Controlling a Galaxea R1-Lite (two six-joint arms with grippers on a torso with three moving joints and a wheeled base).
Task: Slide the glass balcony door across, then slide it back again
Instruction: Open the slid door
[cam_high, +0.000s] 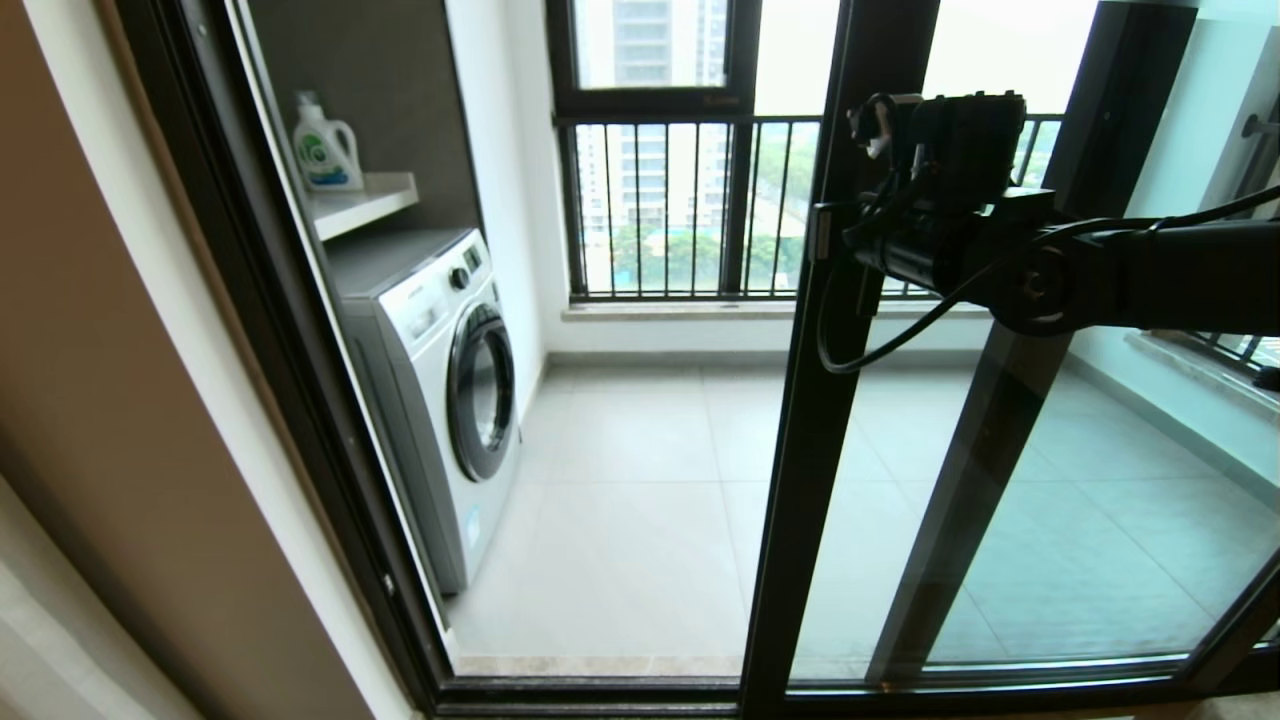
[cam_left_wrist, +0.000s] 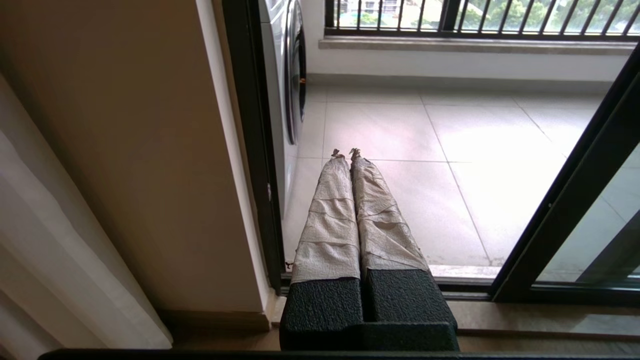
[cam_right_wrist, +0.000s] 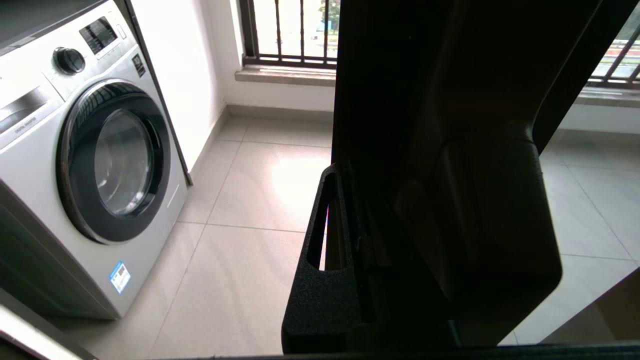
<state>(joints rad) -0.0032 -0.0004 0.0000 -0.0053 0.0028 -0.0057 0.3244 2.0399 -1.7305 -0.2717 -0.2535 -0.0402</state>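
1. The right pincer (cam_high: 838, 232), at the end of a black arm reaching in from the right at handle height, sits against the black upright of the tall glass balcony door in its slim black metal frame (cam_high: 820, 420); the upright fills the space at its fingers in the right wrist view, and whether the fingers are spread or closed cannot be told.
2. The door stands partly slid across, its leading upright right at the right pincer, with an open gap to the pincer's left running to the black door jamb (cam_high: 290, 380).
3. Beyond the gap, left of and below the right pincer, a white front-loading washing machine with a dark round door (cam_high: 440, 380) stands on the pale tiled balcony floor (cam_high: 640, 480), with a white detergent bottle (cam_high: 325, 145) on a shelf above it.
4. Behind the right pincer, a black window with vertical railing bars (cam_high: 680, 200) looks out on high-rise buildings.
5. The left pincer (cam_left_wrist: 345, 152), its tape-wrapped fingers (cam_left_wrist: 330, 220) pressed together and holding nothing, hangs in the air back from the doorway, pointing at the floor beside the washing machine.
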